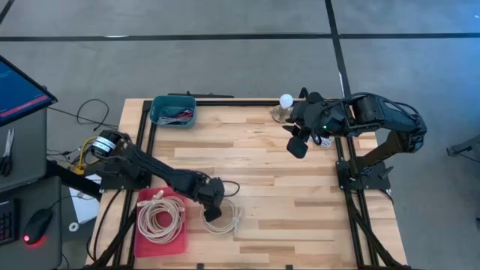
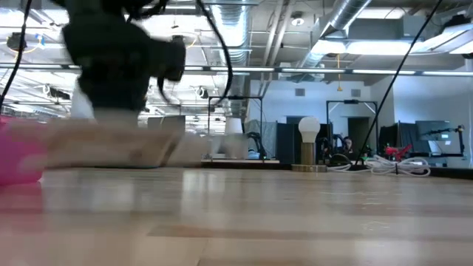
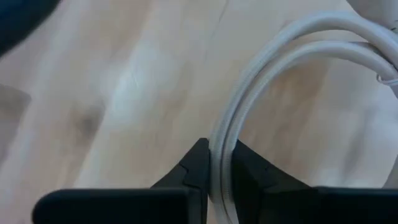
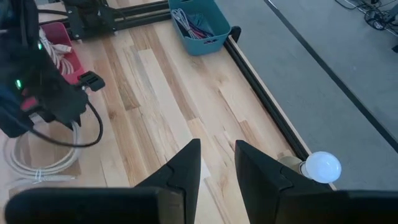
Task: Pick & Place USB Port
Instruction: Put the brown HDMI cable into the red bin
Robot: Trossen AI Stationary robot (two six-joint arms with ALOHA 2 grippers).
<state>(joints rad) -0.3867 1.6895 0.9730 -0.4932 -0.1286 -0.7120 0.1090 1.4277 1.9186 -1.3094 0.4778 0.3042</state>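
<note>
A coiled white cable (image 1: 227, 219) hangs from my left gripper just above the wooden table, just right of a pink tray (image 1: 148, 241), which holds a second white coil (image 1: 159, 216). My left gripper (image 1: 213, 213) is on the loose coil's left side, shut on its strands; in the left wrist view the cable (image 3: 292, 50) curves away from between the fingers. The right wrist view shows this coil (image 4: 37, 165) beside the left arm. My right gripper (image 1: 298, 142) waits open above the table's far right part, and its own view shows the gap between its fingers (image 4: 217, 163). My left gripper pinches two side-by-side strands of the white cable (image 3: 219, 155) between its two fingers (image 3: 196, 165), at the edge of the coil. The fingers come from above, pointing down, and stand across the strands. The rest of the coil is off the table.
A teal bin (image 1: 160, 100) with cables stands at the table's far left. A white light bulb on a base (image 1: 286, 100) stands at the far edge near my right arm, also seen as a bulb (image 4: 323, 167). Black frame rails run along the table's sides.
</note>
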